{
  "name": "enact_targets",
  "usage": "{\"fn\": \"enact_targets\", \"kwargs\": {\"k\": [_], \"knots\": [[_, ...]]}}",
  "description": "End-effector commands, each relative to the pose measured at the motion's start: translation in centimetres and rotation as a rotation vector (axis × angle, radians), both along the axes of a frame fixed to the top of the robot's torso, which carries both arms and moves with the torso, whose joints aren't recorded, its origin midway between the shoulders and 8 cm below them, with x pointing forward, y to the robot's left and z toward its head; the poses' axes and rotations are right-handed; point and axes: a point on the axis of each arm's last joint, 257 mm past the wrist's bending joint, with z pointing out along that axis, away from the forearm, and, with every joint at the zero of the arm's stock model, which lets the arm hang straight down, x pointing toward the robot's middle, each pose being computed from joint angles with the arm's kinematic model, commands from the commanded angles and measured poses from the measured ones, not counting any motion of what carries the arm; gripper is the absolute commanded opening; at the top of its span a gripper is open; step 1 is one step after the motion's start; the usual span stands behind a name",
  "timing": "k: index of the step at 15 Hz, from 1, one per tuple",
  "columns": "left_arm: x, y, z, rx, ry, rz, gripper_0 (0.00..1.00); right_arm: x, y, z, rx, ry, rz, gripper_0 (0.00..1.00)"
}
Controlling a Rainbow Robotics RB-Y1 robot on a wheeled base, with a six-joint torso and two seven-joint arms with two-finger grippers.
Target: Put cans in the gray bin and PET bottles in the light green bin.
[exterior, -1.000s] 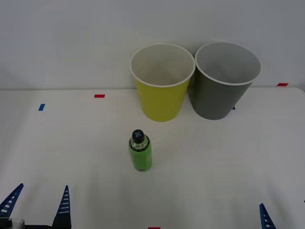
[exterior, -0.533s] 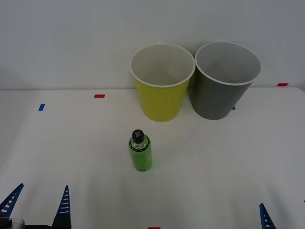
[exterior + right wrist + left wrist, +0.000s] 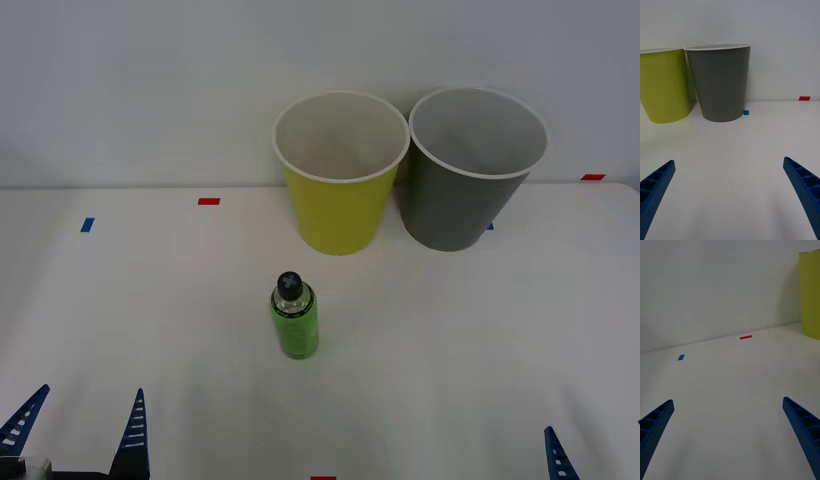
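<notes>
While bottle (image 3: 295, 318) stands untouched, left gripper (image 3: 80, 425), right gripper (image 3: 730, 195) low, wide apart.

White tabletop (image 3: 480, 340) against pale wall (image 3: 150, 90). Red tape mark (image 3: 208, 201) at 10 o'clock, blue tape mark (image 3: 87, 225) at 9 o'clock, second red mark (image 3: 593, 177) at 2 o'clock.

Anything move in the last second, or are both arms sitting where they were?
No visible change. The PET bottle stands upright in front of the light green bin, with the gray bin beside it. The left hand and right hand remain open, low at the near table edge, holding nothing.
</notes>
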Motion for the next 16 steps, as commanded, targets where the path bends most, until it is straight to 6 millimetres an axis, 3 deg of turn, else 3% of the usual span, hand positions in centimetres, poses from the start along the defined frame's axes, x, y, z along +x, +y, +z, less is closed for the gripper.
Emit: {"fn": "enact_targets", "kwargs": {"k": [1,11,12,13,16], "knots": [[0.0,0.0,0.0,0.0,0.0,0.0,1.0,0.0,0.0,0.0,0.0,0.0,0.0,1.0],[0.0,0.0,0.0,0.0,0.0,0.0,1.0,0.0,0.0,0.0,0.0,0.0,0.0,1.0],[-0.6,-0.3,-2.7,-0.01,0.061,-0.001,1.0,0.0,0.0,0.0,0.0,0.0,0.0,1.0],[-0.7,0.0,-2.7,-0.005,0.032,0.003,1.0,0.0,0.0,0.0,0.0,0.0,0.0,1.0],[-0.9,-1.8,-1.5,-0.021,-0.041,-0.049,1.0,0.0,0.0,0.0,0.0,0.0,0.0,1.0]]}}
